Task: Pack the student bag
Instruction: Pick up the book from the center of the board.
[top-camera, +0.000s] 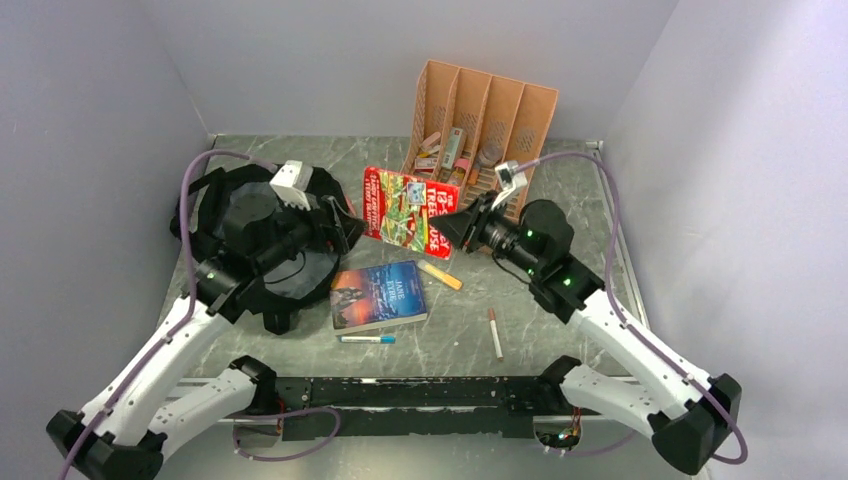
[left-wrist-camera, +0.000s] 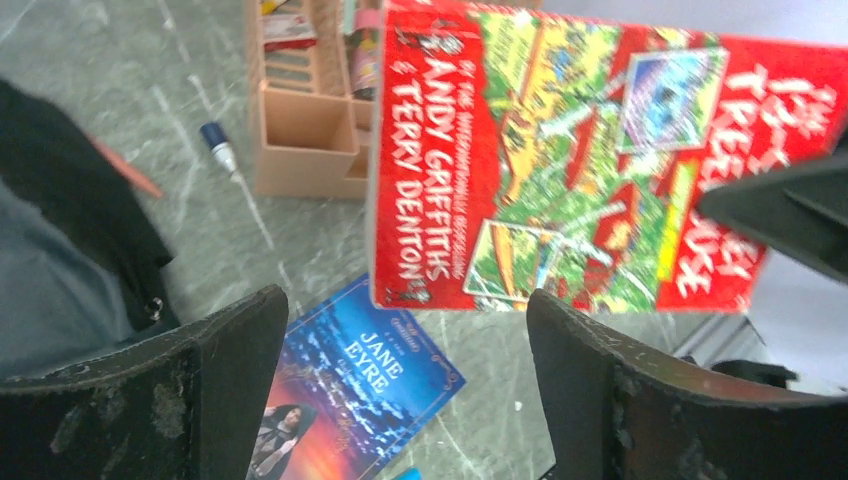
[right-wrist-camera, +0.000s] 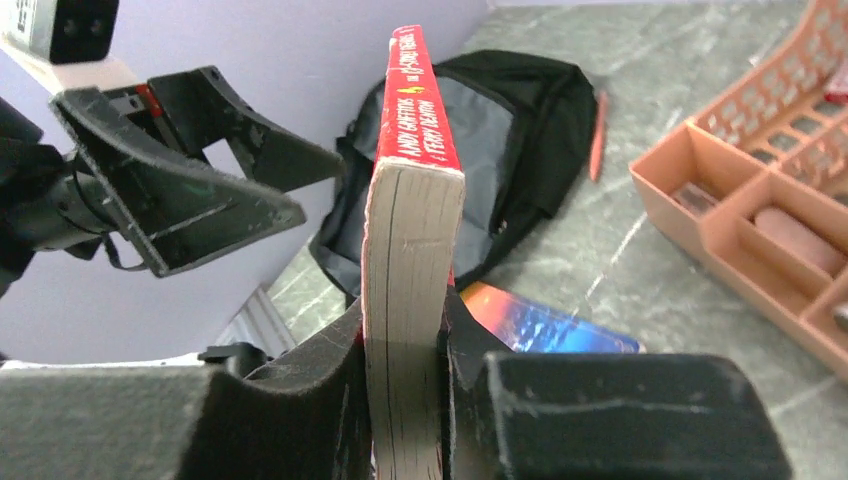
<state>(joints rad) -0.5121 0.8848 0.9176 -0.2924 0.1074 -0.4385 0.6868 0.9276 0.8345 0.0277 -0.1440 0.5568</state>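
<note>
Top view: the student bag (top-camera: 300, 272) lies at the left of the surface (top-camera: 470, 310); a red book (top-camera: 408, 212) is held up beside it. Left wrist view: the left jaws stand wide apart, short of the book. Right wrist view: the right jaws are clamped on the book's page edge.

So the red book (left-wrist-camera: 560, 160) has a glossy card cover, and its page edges are plain matt cream paper. The blue book (left-wrist-camera: 350, 400) is shiny too. The backpack (right-wrist-camera: 540, 90) is soft matt black cloth with a smoother grey lining. The organizer (top-camera: 490, 110) looks like matt orange plastic. The table (top-camera: 450, 320) is smooth marbled grey with a slight sheen. Fingers on the left gripper (left-wrist-camera: 405, 320) are scuffed matt black plastic.
</note>
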